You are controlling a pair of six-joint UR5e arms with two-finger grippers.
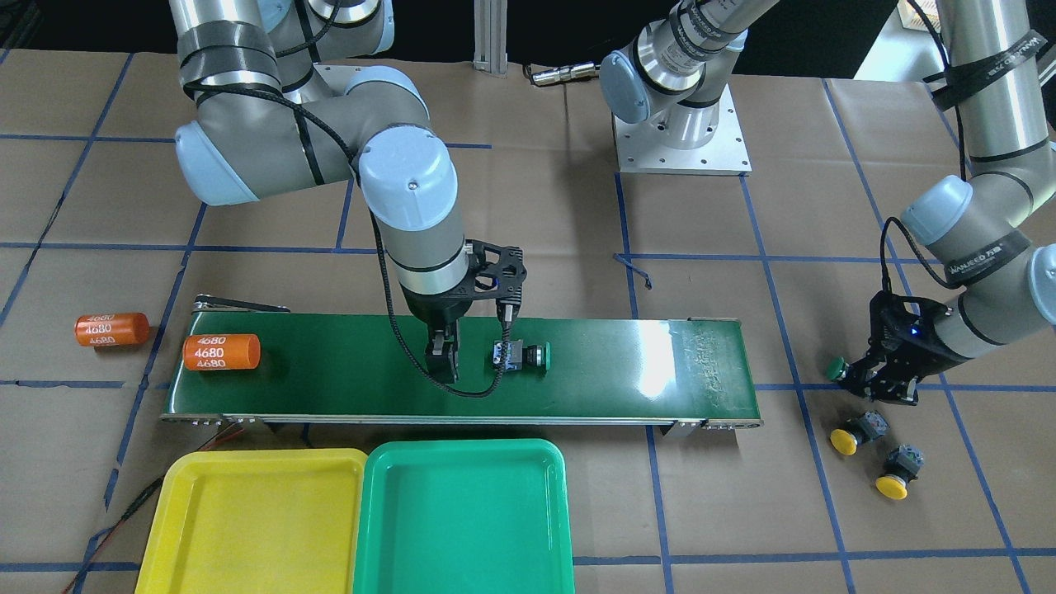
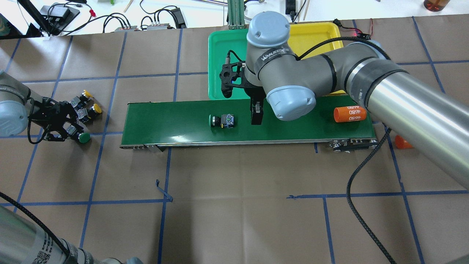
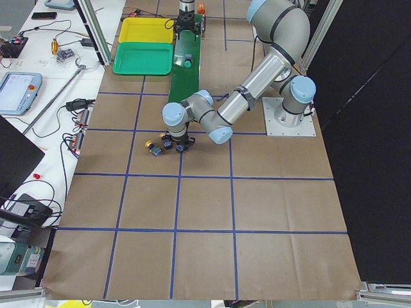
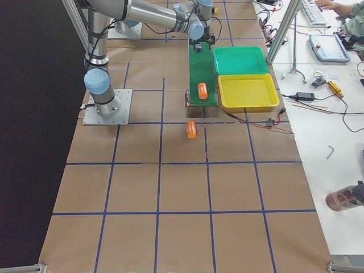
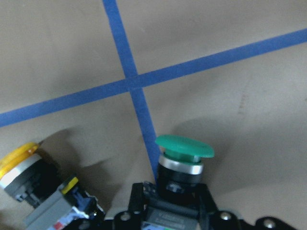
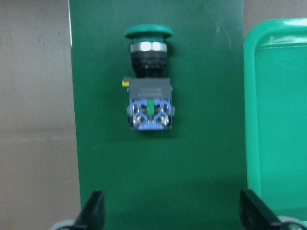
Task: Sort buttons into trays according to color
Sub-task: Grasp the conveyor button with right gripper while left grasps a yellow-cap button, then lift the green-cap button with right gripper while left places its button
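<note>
the left fingers (image 5: pixel 138 201) clamped one green button (image 5: pixel 184 148) low in the wrist view, right of a yellow button (image 5: pixel 19 167). the right fingers (image 6: pixel 94 211) stood spread wide below a second green button (image 6: pixel 148 96) lying on the dark belt (image 6: pixel 201 158), left of the green tray (image 6: pixel 278 120).

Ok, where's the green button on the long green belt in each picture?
Front-facing: button middle of belt.
Overhead: button, belt middle.
Exterior left: button far, tiny.
Exterior right: button far, top.
Left wrist: no; that's another green button.
Right wrist: button centre.
Landmark: green tray beside belt.
</note>
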